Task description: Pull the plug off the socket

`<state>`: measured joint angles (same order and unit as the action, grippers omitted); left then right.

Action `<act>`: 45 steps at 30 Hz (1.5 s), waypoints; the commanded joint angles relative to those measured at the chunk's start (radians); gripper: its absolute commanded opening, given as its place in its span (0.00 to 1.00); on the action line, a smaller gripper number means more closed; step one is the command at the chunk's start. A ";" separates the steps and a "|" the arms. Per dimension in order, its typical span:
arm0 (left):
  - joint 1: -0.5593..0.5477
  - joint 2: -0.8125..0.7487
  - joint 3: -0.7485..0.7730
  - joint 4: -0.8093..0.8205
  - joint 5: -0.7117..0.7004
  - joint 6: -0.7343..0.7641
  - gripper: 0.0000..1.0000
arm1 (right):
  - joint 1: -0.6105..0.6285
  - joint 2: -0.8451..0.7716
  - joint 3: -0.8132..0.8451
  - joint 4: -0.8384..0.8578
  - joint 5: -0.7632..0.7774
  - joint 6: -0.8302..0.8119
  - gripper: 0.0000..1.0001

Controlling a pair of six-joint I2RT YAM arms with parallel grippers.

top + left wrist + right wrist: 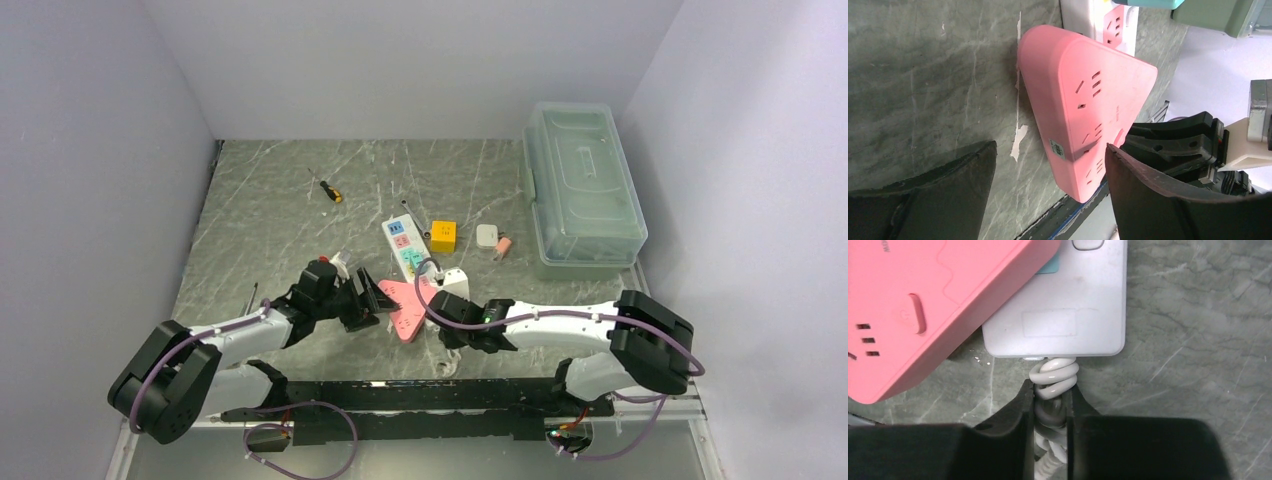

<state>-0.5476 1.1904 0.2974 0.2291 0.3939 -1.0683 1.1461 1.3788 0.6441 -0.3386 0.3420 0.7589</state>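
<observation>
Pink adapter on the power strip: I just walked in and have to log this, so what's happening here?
The right gripper is shut on the coiled white cord at the end of the white power strip. The left gripper is open at a corner of the pink triangular adapter, which sits on the strip, not yet pulled off.

White links and bulky black joints on the left arm (235, 335) and right arm (560, 322), purple cables (185, 345) looped along both, curved black fingers (1168, 200) (matte, slightly scuffed)
</observation>
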 commanded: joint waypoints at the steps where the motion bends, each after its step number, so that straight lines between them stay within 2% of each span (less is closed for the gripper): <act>1: -0.005 -0.034 0.022 -0.006 -0.009 -0.015 0.83 | -0.005 -0.059 -0.002 0.092 0.007 0.044 0.02; 14: -0.005 -0.149 0.015 -0.070 -0.021 -0.038 0.91 | -0.094 -0.170 -0.101 0.325 -0.163 0.084 0.00; 25: -0.005 -0.086 -0.026 0.105 0.034 -0.097 0.90 | -0.145 -0.208 -0.156 0.445 -0.290 0.113 0.00; 31: -0.004 -0.064 -0.039 0.180 0.042 -0.124 0.87 | -0.189 -0.266 -0.189 0.493 -0.375 0.144 0.00; 39: -0.005 -0.107 -0.050 0.236 0.036 -0.154 0.71 | -0.204 -0.289 -0.203 0.518 -0.410 0.160 0.00; 45: -0.004 -0.141 -0.060 0.252 0.027 -0.182 0.64 | -0.211 -0.305 -0.208 0.512 -0.415 0.162 0.00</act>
<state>-0.5488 1.0924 0.2428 0.4015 0.4202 -1.2190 0.9352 1.1110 0.4236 0.0505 -0.0360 0.8993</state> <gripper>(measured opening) 0.657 0.207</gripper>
